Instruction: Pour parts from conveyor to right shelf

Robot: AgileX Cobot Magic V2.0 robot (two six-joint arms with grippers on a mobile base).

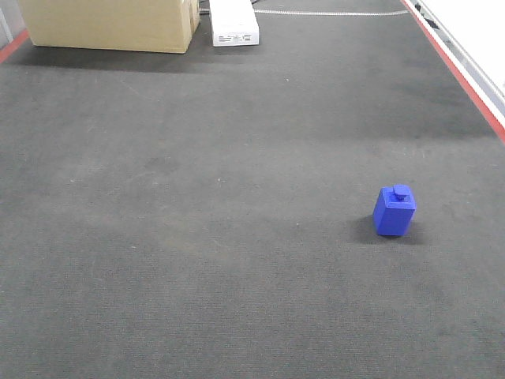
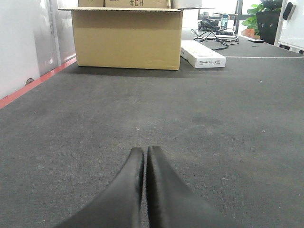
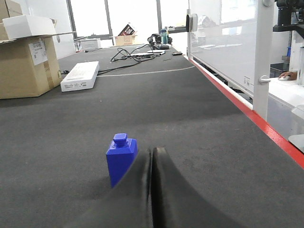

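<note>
Right hand (image 3: 152, 153): fingers together, empty, the nearer one.
Blue block (image 3: 122, 159): upright, knob up, just left of that hand's tips.
Conveyor (image 1: 197, 197): still, with the block toward its right edge.
Left hand (image 2: 145, 151): fingers together, block outside its view.

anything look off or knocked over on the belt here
Nothing stands out. The single blue part stands upright, knob on top, on the conveyor, intact. A cardboard box and a flat white box sit at the belt's far end.
</note>
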